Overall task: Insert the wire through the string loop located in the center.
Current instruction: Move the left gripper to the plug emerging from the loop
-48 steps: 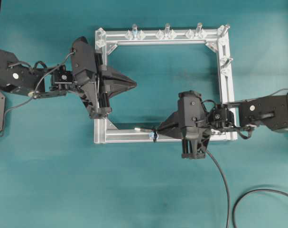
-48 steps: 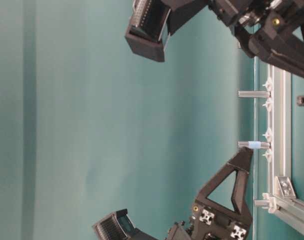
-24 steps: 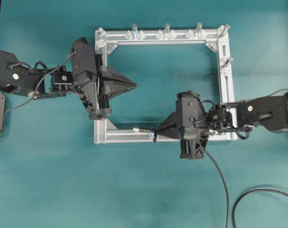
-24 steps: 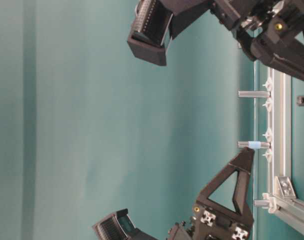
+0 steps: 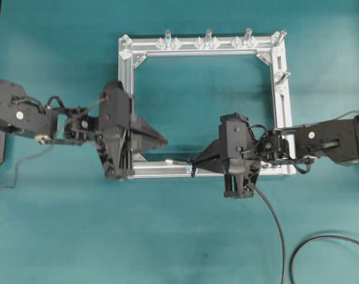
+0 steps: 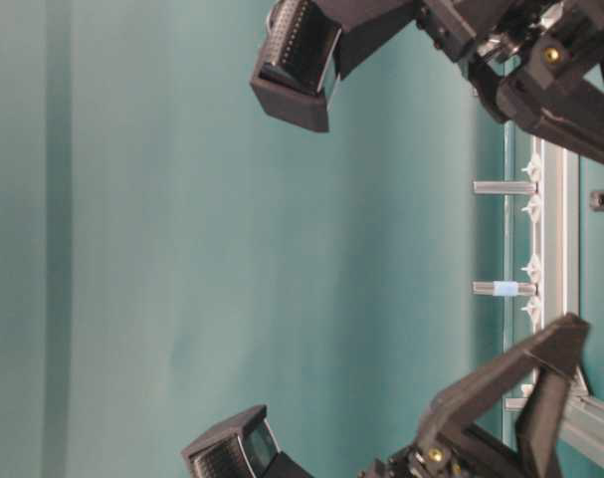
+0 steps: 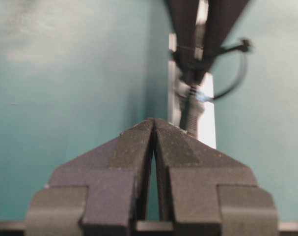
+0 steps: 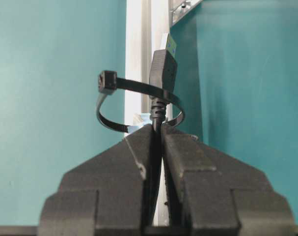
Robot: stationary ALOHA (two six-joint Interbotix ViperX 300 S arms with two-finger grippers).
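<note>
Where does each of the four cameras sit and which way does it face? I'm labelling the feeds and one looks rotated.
Overhead: above the teal table, looking straight down on the square aluminium frame and both arms.
Table-level: low beside the frame, picture turned sideways; both arms show in part.
Left wrist: behind the shut left pincer, facing the right pincer's tips.
Right wrist: behind the right pincer, shut on the black wire with its stiff plug, which stands inside the black cord loop.
Both wrist views share the loop and plug.
</note>
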